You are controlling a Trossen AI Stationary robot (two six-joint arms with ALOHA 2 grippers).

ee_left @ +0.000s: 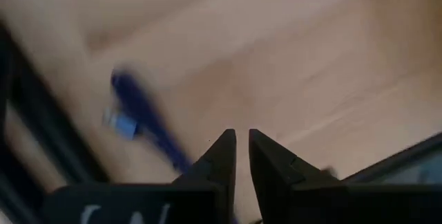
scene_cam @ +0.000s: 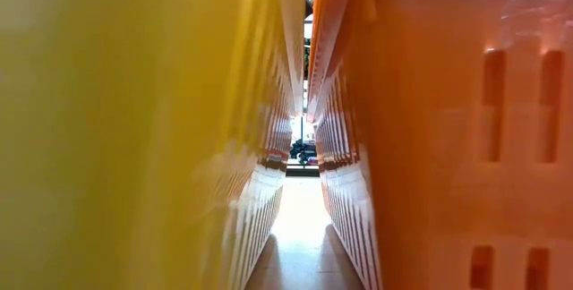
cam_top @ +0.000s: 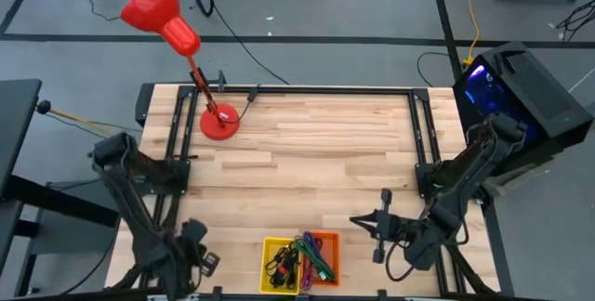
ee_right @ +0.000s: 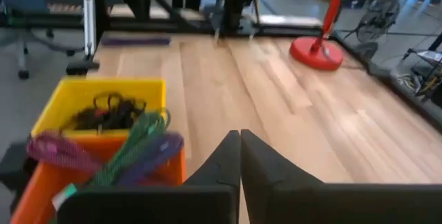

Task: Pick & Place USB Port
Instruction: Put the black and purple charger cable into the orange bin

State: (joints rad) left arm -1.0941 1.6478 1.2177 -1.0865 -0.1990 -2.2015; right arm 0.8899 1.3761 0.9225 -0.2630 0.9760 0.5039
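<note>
The left gripper (ee_left: 239, 156), at the table's near left corner, has its jaws nearly together on nothing; the blue USB cable (ee_left: 141, 122) lies just beside them, so it should recentre before pinching. The right gripper (ee_right: 239, 156) is pressed together, empty. 2 bins: yellow bin (cam_top: 273, 249), orange bin (cam_top: 325, 242). 1 red lamp (cam_top: 167, 18) far left.

The pale wooden tabletop (cam_top: 307, 143) carries a red lamp (cam_top: 219, 122) well beyond the right pincer (cam_top: 364, 220), with yellow bin (cam_top: 272, 245) and orange bin (cam_top: 326, 239) just beside it.
</note>
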